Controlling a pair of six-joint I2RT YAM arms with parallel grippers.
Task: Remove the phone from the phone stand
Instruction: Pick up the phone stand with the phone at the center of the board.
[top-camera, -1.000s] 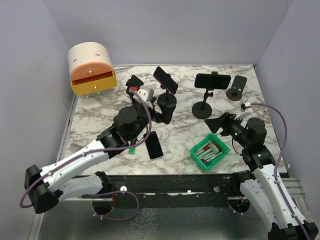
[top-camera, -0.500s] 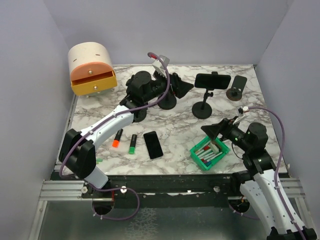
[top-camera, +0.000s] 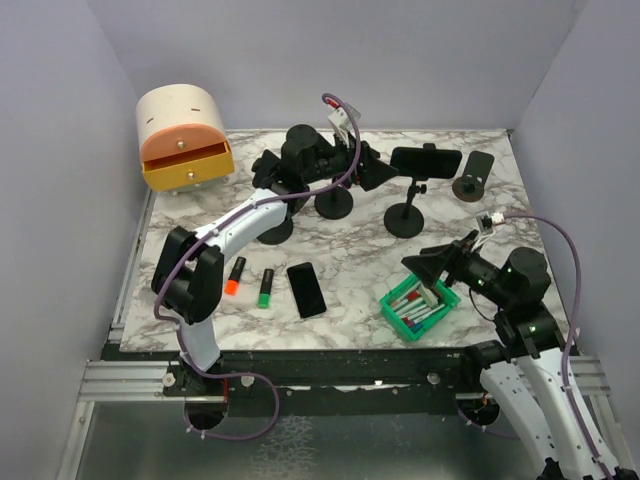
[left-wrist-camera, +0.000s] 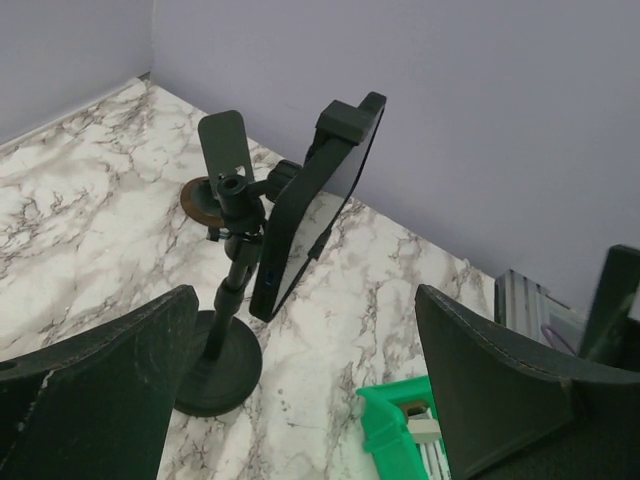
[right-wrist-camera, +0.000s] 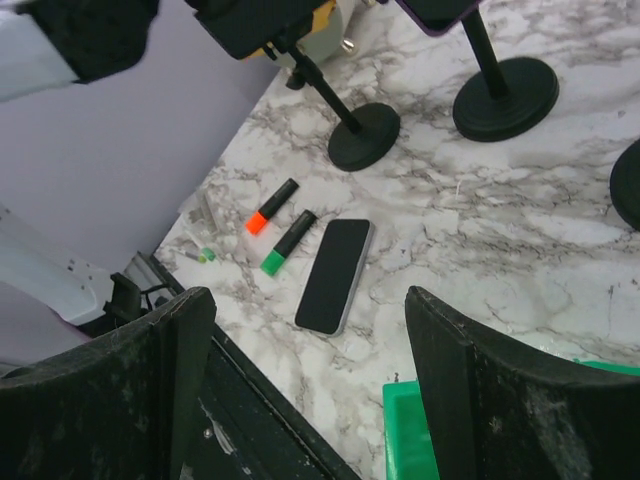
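Your left hand (top-camera: 385, 172) was already at the upper middle of the worktop (top-camera: 180, 215) a second ago, beyond the loose phone (top-camera: 307, 290). It has swung farther right across the upper middle of the top view, with the arm stretched out over the neighbouring stand (top-camera: 335, 203).

It now points right at the phone (top-camera: 425, 160), which is still clamped sideways on its phone stand (top-camera: 404, 220), right of centre near the back wall. In the left wrist view its fingers (left-wrist-camera: 95, 400) are spread wide and hold nothing. The phone shows edge-on in the gap between them, farther off and not touched.

Your right hand (top-camera: 418, 267) has moved only a little. It hangs spread wide above the green bin (top-camera: 388, 305), well apart from the stand.

So the reach looks nearly finished, but the grasp is not yet made. You probably need to ease forward until the fingers flank the phone's faces. Go gently, because a nudge could tip that slim stand.
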